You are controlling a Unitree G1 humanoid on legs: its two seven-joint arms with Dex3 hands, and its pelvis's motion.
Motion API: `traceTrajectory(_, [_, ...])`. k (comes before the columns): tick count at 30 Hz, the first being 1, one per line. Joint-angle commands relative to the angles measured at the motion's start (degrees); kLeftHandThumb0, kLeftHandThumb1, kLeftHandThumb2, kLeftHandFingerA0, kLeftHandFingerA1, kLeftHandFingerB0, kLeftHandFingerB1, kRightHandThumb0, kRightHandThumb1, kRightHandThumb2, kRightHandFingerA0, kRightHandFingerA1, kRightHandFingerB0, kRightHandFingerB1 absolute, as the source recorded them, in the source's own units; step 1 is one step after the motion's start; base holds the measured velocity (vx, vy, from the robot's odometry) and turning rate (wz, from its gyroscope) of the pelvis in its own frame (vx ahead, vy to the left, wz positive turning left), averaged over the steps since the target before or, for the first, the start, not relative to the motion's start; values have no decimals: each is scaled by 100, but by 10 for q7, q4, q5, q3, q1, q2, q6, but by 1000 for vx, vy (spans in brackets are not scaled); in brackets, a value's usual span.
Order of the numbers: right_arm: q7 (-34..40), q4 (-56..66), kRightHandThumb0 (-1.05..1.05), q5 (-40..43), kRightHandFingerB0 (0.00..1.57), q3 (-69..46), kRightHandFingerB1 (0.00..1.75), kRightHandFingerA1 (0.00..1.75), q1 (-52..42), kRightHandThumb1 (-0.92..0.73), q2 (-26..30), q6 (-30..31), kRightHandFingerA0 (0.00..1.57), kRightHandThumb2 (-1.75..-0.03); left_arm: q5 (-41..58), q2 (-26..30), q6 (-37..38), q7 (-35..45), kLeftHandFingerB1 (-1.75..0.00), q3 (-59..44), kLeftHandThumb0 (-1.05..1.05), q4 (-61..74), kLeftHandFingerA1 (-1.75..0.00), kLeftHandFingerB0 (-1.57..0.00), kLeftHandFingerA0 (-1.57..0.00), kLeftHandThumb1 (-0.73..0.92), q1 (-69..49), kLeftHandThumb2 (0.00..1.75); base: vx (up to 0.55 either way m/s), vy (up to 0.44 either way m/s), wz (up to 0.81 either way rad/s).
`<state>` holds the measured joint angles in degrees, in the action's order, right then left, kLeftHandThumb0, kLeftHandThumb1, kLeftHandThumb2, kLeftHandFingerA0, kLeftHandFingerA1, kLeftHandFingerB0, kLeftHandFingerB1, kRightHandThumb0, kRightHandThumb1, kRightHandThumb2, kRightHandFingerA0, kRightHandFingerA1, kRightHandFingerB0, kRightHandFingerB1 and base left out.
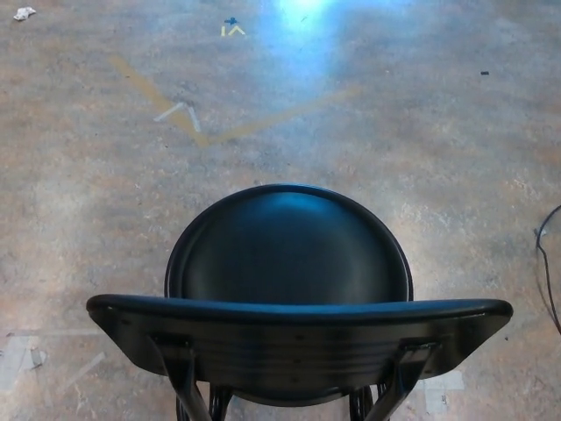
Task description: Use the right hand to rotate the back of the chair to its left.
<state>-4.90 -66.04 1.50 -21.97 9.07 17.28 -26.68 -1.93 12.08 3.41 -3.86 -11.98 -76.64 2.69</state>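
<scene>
Black chair (289, 298) is sitting low-center in the head view, seen from behind and above. Its round seat (287, 250) is facing away from the camera, glossy, catching a faint blue sheen. Nothing is lying on the seat. The curved backrest (298, 338) is spanning nearly the full width across the bottom, its top edge running roughly level, left end just a touch higher than the right. Two dark uprights (186, 386) are showing under the backrest, running off the bottom edge.

Neither robot hand is showing in the frame, left or right, so I cannot tell whether either is open, closed or holding anything. Nothing is touching the chair.

The concrete floor (421, 149) is lying mottled brown-grey all around. Yellow tape lines (219, 136) are meeting in a shallow V beyond the seat, with a white tape chevron (178, 111) just beside the left arm of the V. A small yellow-and-blue marker (230, 28) is sitting near the top edge, next to a bright blue-white light glare (302, 22). A white scrap (24, 13) is lying at the top-left corner. A thin black cable (545, 263) is curving along the right edge, well apart from the chair. Worn tape patches (22, 355) are showing at lower left.
</scene>
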Motion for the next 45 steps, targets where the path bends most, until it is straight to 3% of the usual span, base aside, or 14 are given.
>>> traceTrajectory(1, [-32, 145, -95, -29, 0, 52, 0, 0, -20, -55, 22, -173, 0, -90, 6, -9, 12, -5, -47, -8, -50, -4, -53, -51, -59, 83, -11, 64, 0, 0, 0])
traceTrajectory(4, [-39, 240, -98, -50, 0, 81, 0, 0, -55, -54, 28, -143, 0, -91, -11, -8, -2, -13, -45, 8, -51, -7, -51, -52, -61, 84, -12, 65, 0, 0, 0])
traceTrajectory(5, [-51, 274, -96, -52, 0, 94, 0, 0, -69, -53, 30, -128, 0, -89, -10, -7, 1, -5, -57, 9, -50, -6, -65, -39, -53, 68, -14, 107, 0, 0, 0])
traceTrajectory(6, [-54, 280, -97, -52, 0, 99, 0, 0, -73, -55, 30, -132, 0, -91, -9, -7, 5, -3, -45, 8, -51, -5, -50, -53, -59, 85, -14, 65, 0, 0, 0])
traceTrajectory(23, [-41, 445, -97, -138, 0, 227, 0, 0, -135, -73, 72, -51, 0, -63, -3, -4, 6, -6, -46, 1, -49, -7, -51, -55, -64, 83, -10, 64, 0, 0, 0])
traceTrajectory(28, [-80, 483, -101, -125, 0, 239, 0, 0, -140, -58, 91, -14, 0, -96, -11, -3, 8, -5, -44, 12, -50, -5, -49, -52, -59, 84, -8, 65, 0, 0, 0])
traceTrajectory(31, [-103, 496, -97, -123, 0, 258, 0, 0, -139, -72, 98, -8, 0, -62, -8, -3, 1, -5, -42, 10, -52, -6, -48, -47, -56, 82, -5, 66, 0, 0, 0])
traceTrajectory(32, [-106, 498, -96, -119, 0, 261, 0, 0, -138, -71, 96, -6, 0, -62, -9, -3, 2, -7, -56, 11, -49, -6, -65, -38, -53, 68, -5, 106, 0, 0, 0])
traceTrajectory(36, [-108, 527, -102, -140, 0, 295, 0, 0, -136, -73, 80, 16, 0, -66, -4, -3, 1, -5, -43, 9, -52, -6, -50, -48, -56, 82, -6, 65, 0, 0, 0])
traceTrajectory(37, [-107, 538, -100, -147, 0, 304, 0, 0, -136, -73, 77, 27, 0, -63, -6, -2, 2, -6, -56, 11, -49, -6, -65, -39, -54, 68, -7, 106, 0, 0, 0])
traceTrajectory(39, [-113, 539, -101, -143, 0, 316, 0, 0, -132, -72, 73, 26, 0, -65, -13, 0, 1, -9, -57, 18, -48, -6, -65, -40, -53, 67, -8, 107, 0, 0, 0])
traceTrajectory(40, [-113, 544, -103, -153, 0, 329, 0, 0, -128, -57, 66, 33, 0, -97, -10, 0, 7, -7, -44, 16, -51, -5, -52, -49, -58, 81, -10, 65, 0, 0, 0])
traceTrajectory(43, [-102, 553, -102, -188, 0, 365, 0, 0, -118, -55, 47, 49, 0, -95, -9, 0, 7, -6, -45, 17, -49, -3, -50, -52, -59, 84, -11, 65, 0, 0, 0])
traceTrajectory(45, [-105, 554, -102, -200, 0, 388, 0, 0, -105, -55, 33, 62, 0, -95, -7, 2, 5, -3, -57, 14, -47, -6, -64, -40, -52, 67, -10, 107, 0, 0, 0])
